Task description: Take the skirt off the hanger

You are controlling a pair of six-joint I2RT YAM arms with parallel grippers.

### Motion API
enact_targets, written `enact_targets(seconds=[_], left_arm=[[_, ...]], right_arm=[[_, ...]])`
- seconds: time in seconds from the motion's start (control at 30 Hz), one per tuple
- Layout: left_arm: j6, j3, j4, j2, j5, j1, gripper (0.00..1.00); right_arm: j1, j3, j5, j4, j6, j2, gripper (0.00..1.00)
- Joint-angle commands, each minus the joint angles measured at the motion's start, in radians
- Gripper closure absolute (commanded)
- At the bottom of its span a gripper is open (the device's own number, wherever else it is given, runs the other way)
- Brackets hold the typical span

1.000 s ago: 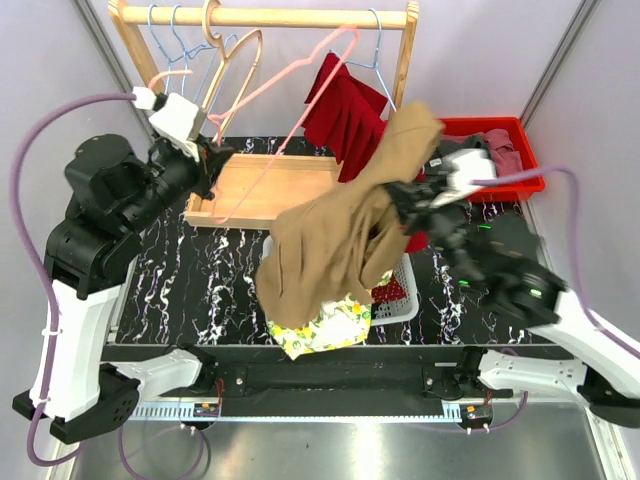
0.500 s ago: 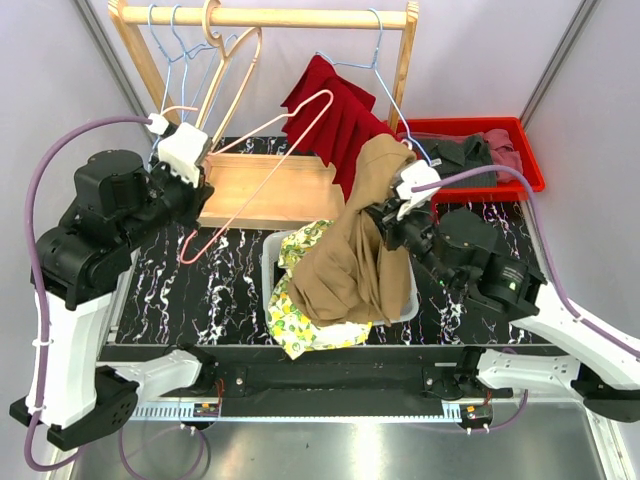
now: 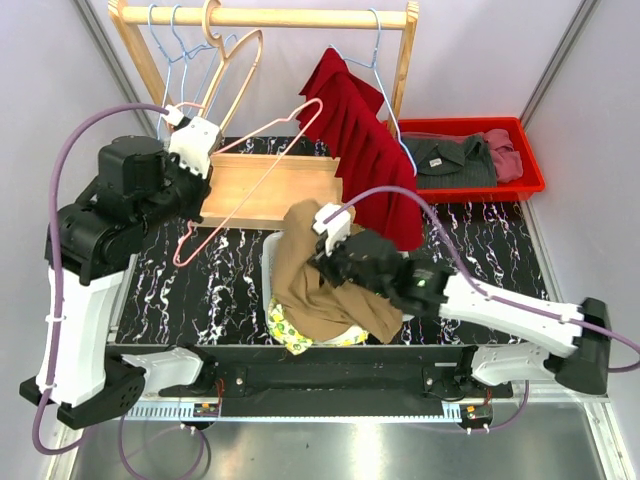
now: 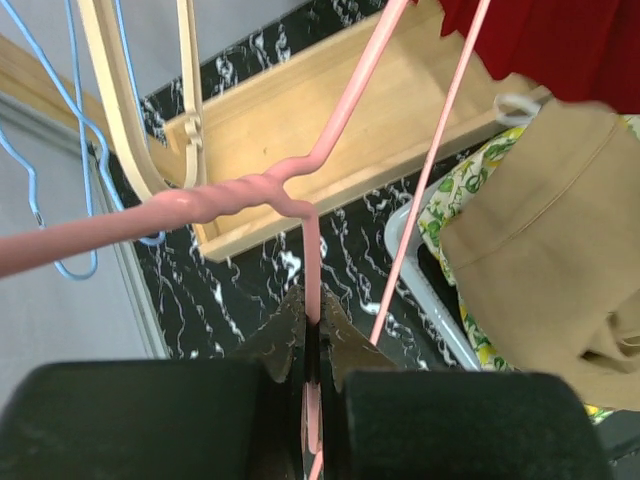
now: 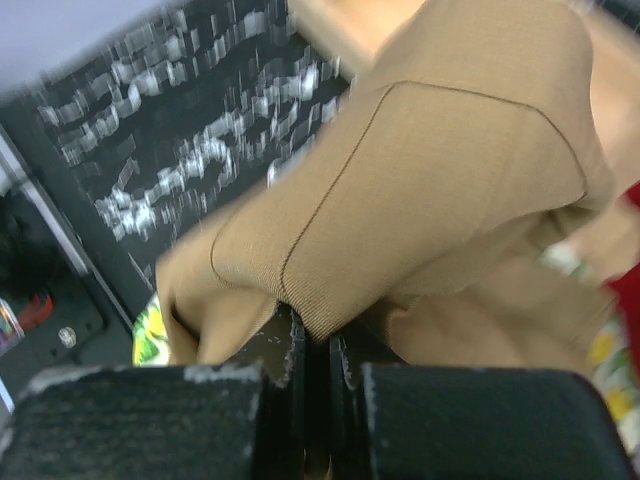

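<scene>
The left gripper (image 4: 312, 335) is pinching the pink hanger (image 4: 230, 195) just below its twisted neck, jaws closed tight on the wire. It is holding the hanger up and to the left, over the wooden tray (image 3: 265, 190). That is probably meant to keep the bare frame out of the cloth's way. Nothing is hanging on the wire now, so the separating itself looks done.

The right gripper (image 5: 318, 340) is clamping a fold of the tan skirt (image 5: 420, 170), its jaws nearly meeting with the fabric bunched between them. In the overhead view the skirt is lying low in front of the arms, slumping over the white basket (image 4: 428, 290) and covering most of the flowered cloth (image 3: 290, 335) inside it. The right arm is reaching across the table at basket level, which suggests it is bringing the skirt down for a drop there rather than carrying it elsewhere. Gripping one fold lets the rest of the cloth pool under its own weight. What remains, by this reading, is letting go of the fabric and dealing with the hanger.

Behind them, a red garment (image 3: 365, 150) is hanging from a blue hanger (image 3: 375, 55) on the wooden rail (image 3: 300, 17), just beside the skirt.
</scene>
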Motion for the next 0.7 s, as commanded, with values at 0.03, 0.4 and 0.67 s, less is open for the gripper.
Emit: enact_targets(seconds=[0.03, 0.4, 0.67], left_arm=[[-0.030, 0.020, -0.032, 0.026, -0.090, 0.003, 0.83], [0.021, 0.112, -0.104, 0.064, -0.039, 0.003, 0.94], [0.039, -0.115, -0.037, -0.068, 0.037, 0.003, 1.00]], right_arm=[[0.006, -0.113, -0.045, 0.129, 0.126, 0.051, 0.99], [0.008, -0.127, -0.032, -0.086, 0.224, 0.252, 0.81], [0.006, 0.141, 0.227, -0.276, 0.103, 0.003, 0.01]])
